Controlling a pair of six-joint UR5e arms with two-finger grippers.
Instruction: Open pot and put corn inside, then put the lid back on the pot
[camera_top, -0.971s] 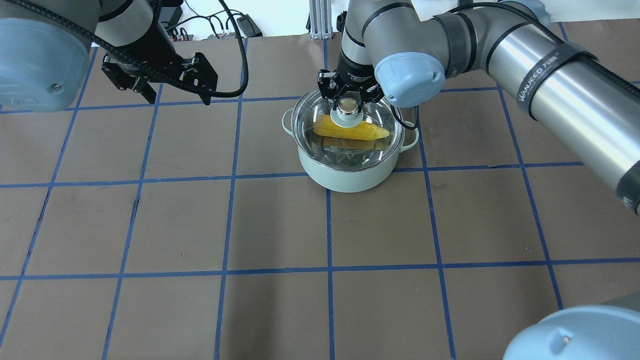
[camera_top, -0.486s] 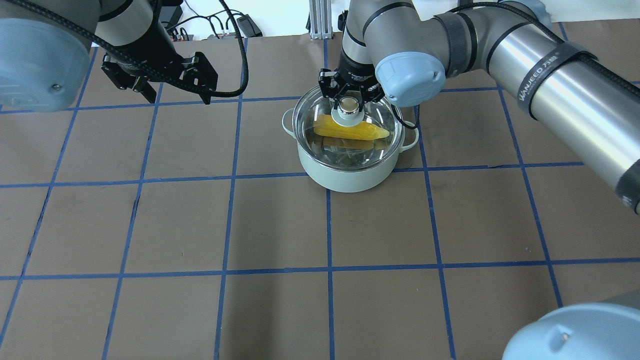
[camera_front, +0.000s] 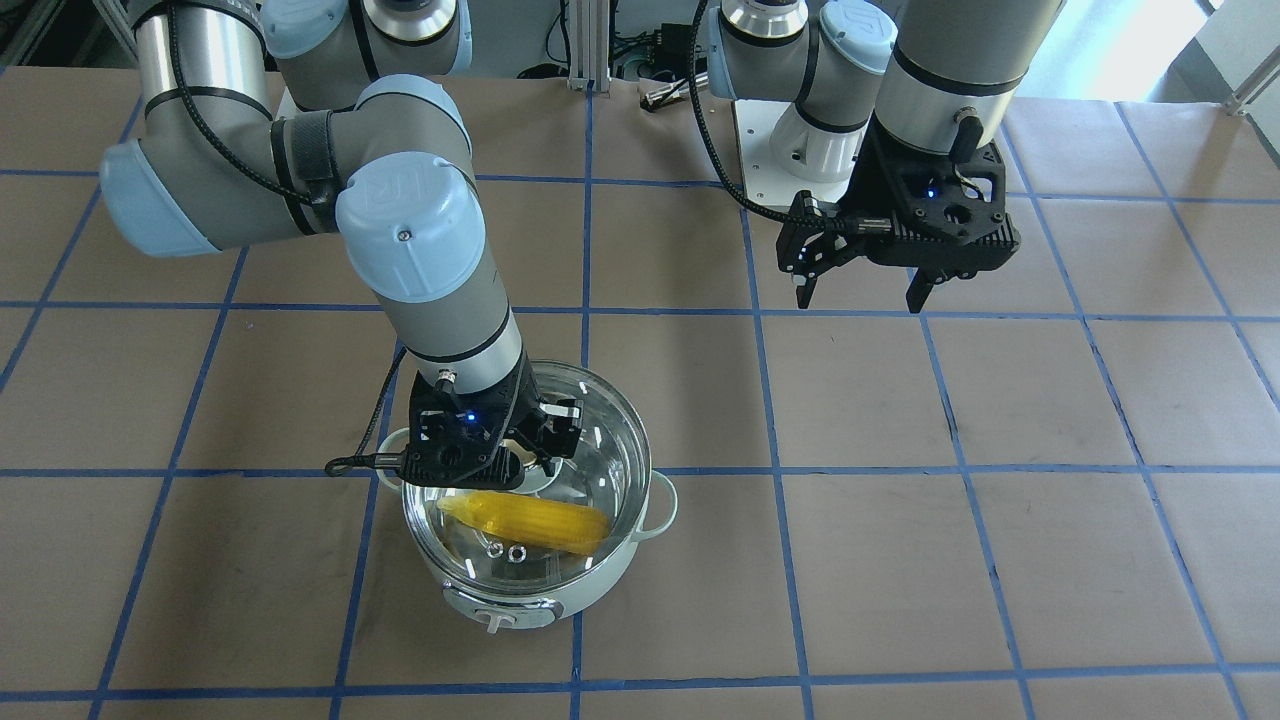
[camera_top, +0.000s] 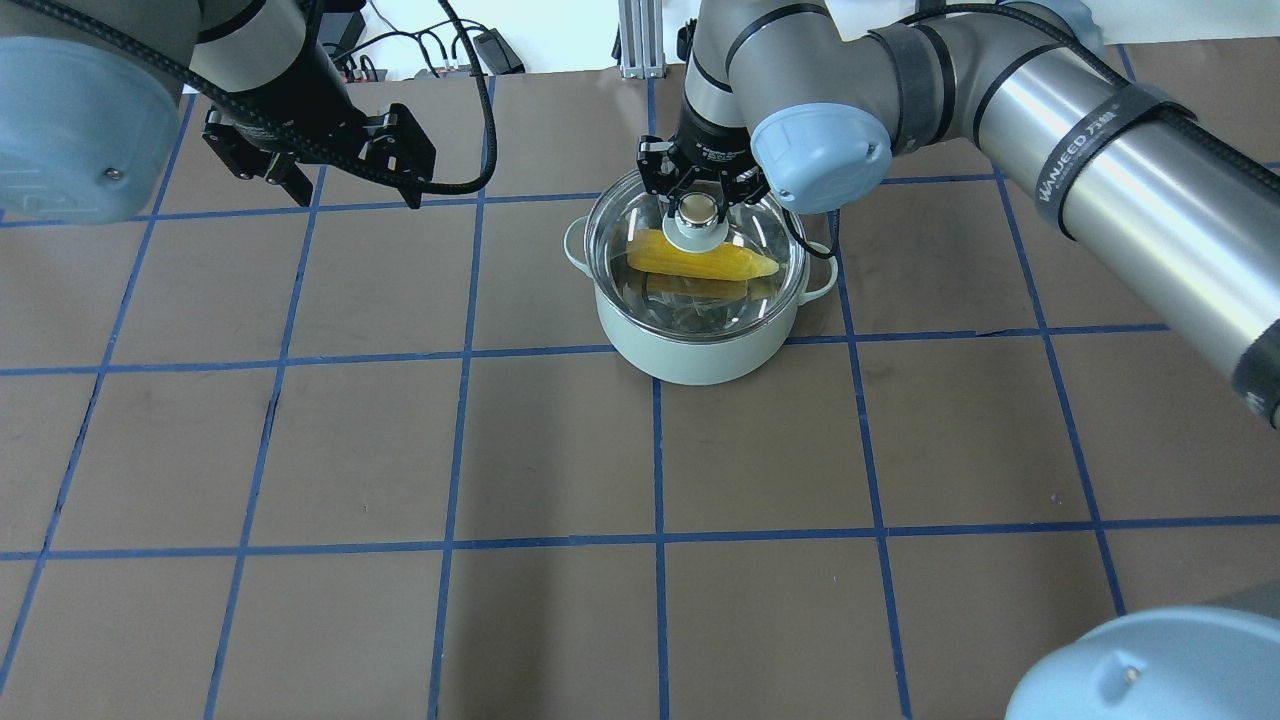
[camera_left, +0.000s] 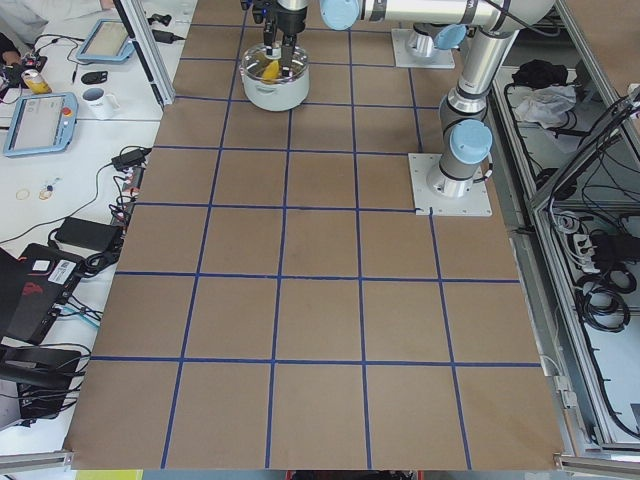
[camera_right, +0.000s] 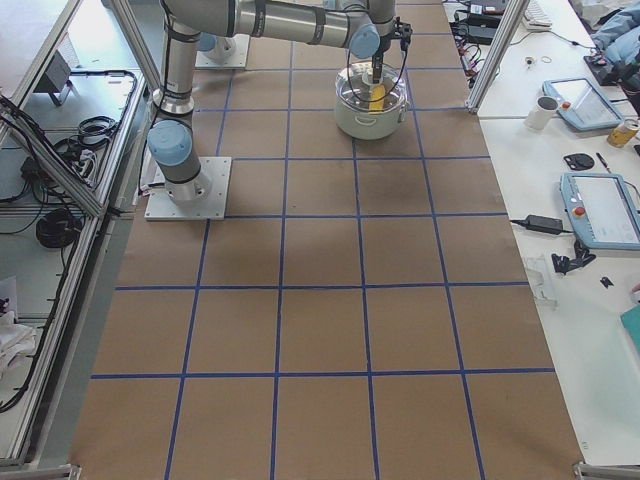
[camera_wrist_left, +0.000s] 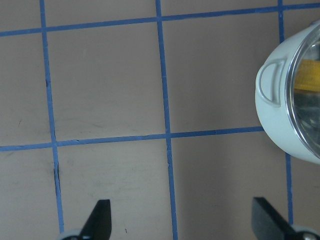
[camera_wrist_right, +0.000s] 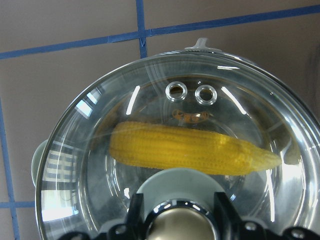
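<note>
overhead exterior, right arm (camera_top: 1000, 90) over pot (camera_top: 690, 358), jaws flanking lid (camera_top: 700, 300) knob

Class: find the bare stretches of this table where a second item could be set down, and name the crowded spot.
Free: the robot-side half of the table, short of the pot; also the squares between the pot and the open left gripper. Crowded: the far middle, where the right gripper grips the lid knob and its arm overhangs.

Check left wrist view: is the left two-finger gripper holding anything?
No, the left gripper is open, its black fingertips spread wide over the brown blue-taped table with nothing between them.
</note>
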